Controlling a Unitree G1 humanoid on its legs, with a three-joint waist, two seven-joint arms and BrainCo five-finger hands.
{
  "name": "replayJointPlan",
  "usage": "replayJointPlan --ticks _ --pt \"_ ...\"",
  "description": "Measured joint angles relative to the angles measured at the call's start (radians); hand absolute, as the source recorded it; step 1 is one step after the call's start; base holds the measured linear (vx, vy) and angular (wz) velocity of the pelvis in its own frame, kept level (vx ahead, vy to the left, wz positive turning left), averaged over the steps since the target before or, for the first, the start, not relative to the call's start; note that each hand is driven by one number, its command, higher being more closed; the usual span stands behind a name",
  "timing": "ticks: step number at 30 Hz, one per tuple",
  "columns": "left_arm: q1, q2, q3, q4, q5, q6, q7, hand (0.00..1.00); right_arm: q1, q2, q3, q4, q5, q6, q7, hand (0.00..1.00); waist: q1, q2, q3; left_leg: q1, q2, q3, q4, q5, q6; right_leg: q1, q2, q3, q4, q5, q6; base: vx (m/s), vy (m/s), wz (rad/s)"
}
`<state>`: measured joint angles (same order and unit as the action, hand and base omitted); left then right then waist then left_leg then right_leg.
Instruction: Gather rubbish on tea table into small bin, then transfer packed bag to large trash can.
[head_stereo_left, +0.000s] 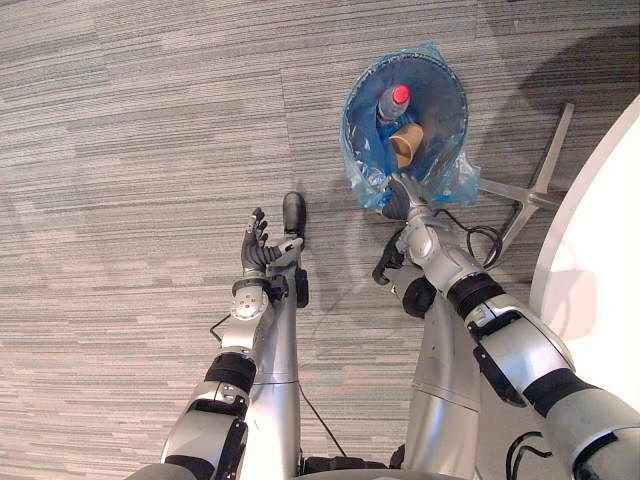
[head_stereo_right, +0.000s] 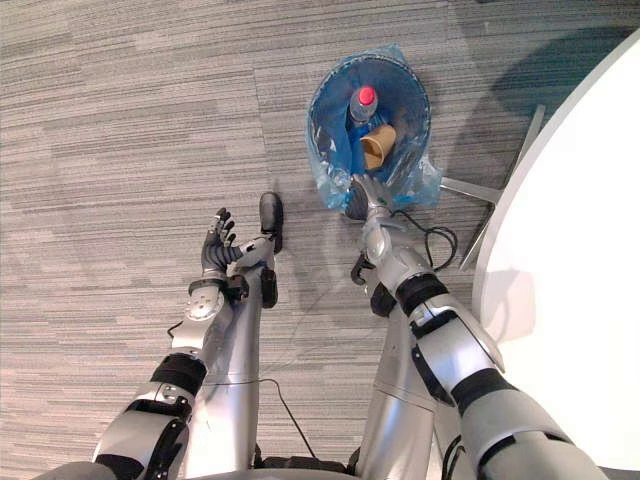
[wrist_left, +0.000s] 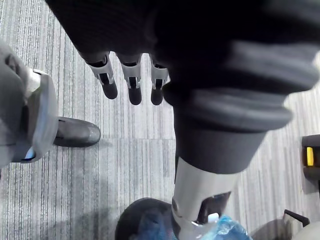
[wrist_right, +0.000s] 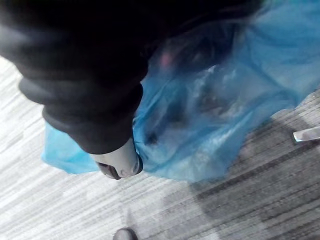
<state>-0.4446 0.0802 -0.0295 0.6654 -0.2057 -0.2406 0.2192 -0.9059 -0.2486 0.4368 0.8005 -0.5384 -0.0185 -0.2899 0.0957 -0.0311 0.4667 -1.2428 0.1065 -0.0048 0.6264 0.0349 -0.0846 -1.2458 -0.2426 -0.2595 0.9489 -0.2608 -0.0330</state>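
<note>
The left robot hand (head_stereo_left: 256, 243) hung over the grey carpet (head_stereo_left: 120, 150), palm free, its fingers (wrist_left: 131, 82) straight and relaxed, holding nothing. It was well apart from the rubbish.

Further right stood the small bin (head_stereo_left: 352, 100) on the floor, lined with a blue bag (head_stereo_left: 455, 180) whose crumpled edge spilled over the rim on the near side. Inside lay a bottle (head_stereo_left: 392, 104) with a red cap, upright against the far wall, and a brown paper cup (head_stereo_left: 405, 145) on its side just in front of it, touching or nearly so.

The right robot hand (head_stereo_left: 405, 195) reached to the near rim of the bin, against the loose plastic there. From the wrist, one silver fingertip (wrist_right: 119, 164) showed against the bag's outer folds; the rest were hidden under the dark cover, so I could not tell whether the hand gripped the plastic or merely touched it.

At the far right curved the white tabletop (head_stereo_left: 600, 230), with its metal legs (head_stereo_left: 540, 180) splayed on the carpet just beside the bin.
</note>
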Motion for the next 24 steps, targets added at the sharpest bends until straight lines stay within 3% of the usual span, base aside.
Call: replayJointPlan --ticks 10,19,24 --pt "0.057 -0.015 -0.008 -0.028 0.001 0.026 -0.001 0.0 0.122 0.038 -0.037 -0.214 0.06 -0.006 -0.019 1.0 -0.001 0.0 0.0 0.123 0.014 0.014 -0.037 -0.003 0.003 0.124 0.013 0.002 -0.049 0.01 -0.008 -0.04 -0.004 -0.06" --pt "0.16 -0.014 -0.013 -0.057 0.002 0.038 -0.023 0.0 0.332 0.064 -0.037 -0.475 0.085 -0.012 -0.015 1.0 -0.004 -0.004 -0.003 0.42 0.015 0.036 -0.149 -0.005 0.004 0.414 0.032 -0.004 -0.164 0.018 0.005 0.01 -0.009 -0.08" --pt "0.24 0.007 -0.05 -0.06 0.005 0.041 -0.025 0.0 0.453 0.102 -0.035 -0.574 0.098 -0.016 0.002 1.0 -0.006 -0.024 -0.016 0.598 0.014 0.051 -0.239 0.0 -0.001 0.585 0.039 -0.013 -0.246 0.029 0.016 0.06 -0.015 -0.05"
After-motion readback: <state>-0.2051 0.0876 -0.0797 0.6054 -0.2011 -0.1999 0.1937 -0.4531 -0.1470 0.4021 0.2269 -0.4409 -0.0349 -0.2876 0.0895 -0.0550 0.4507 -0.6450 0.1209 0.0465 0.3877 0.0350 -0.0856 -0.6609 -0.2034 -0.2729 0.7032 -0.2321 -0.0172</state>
